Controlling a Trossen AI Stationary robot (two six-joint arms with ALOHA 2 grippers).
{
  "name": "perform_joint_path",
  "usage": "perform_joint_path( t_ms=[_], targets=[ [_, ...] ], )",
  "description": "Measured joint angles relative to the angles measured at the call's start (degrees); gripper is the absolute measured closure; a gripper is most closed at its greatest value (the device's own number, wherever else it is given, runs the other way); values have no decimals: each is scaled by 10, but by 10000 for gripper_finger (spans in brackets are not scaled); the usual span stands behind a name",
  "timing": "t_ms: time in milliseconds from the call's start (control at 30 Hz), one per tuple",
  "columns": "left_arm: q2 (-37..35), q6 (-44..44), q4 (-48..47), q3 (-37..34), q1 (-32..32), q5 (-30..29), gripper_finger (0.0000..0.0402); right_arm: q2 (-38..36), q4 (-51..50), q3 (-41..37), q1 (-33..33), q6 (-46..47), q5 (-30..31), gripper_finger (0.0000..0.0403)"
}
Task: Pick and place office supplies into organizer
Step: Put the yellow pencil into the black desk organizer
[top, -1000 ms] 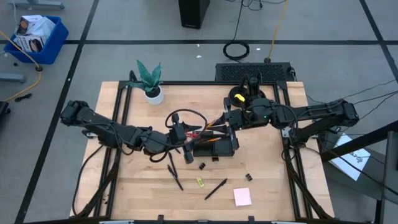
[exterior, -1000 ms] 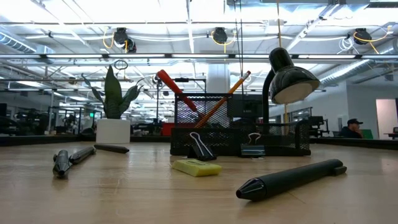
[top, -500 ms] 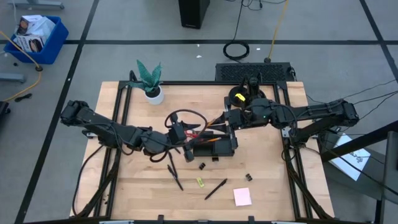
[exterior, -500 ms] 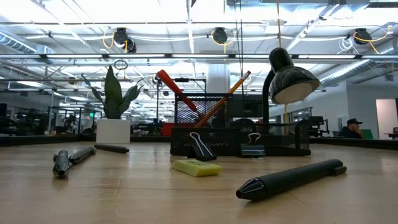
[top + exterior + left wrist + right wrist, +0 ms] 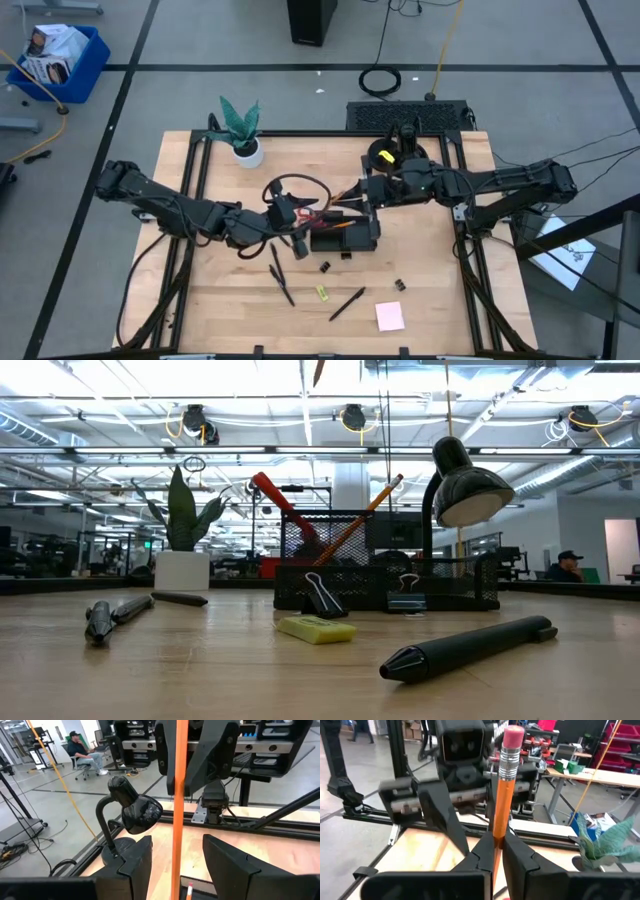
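Note:
The black mesh organizer stands mid-table; in the low view red-handled scissors and an orange pencil lean in it. My right gripper is above it, shut on another orange pencil. My left gripper faces it, open, its fingers on either side of that pencil without touching. A pointed orange tip shows above the organizer. My right gripper pinches the orange pencil's shaft between its two fingers, below the pink eraser end. The fingers lie across the pencil. The pencil stands up out of the hold, eraser end up; the part below the fingers shows in the left wrist view.
Black pens, black clips, a yellow-green piece and a pink sticky-note pad lie on the near table. A potted plant stands far left and a black desk lamp far right.
My left gripper has moved only slightly. The pointed orange tip has come a little farther down into the top of the low view.

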Motion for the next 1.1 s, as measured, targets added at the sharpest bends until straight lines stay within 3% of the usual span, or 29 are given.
perform_joint_path(
  t_ms=[633,1100],
  targets=[
    [-40,-86,-154,0,2,0,220,0,-81,0,-10,1,-1,392],
    [-40,-123,-195,0,3,-4,220,2,-125,0,-10,5,-4,392]
  ],
)
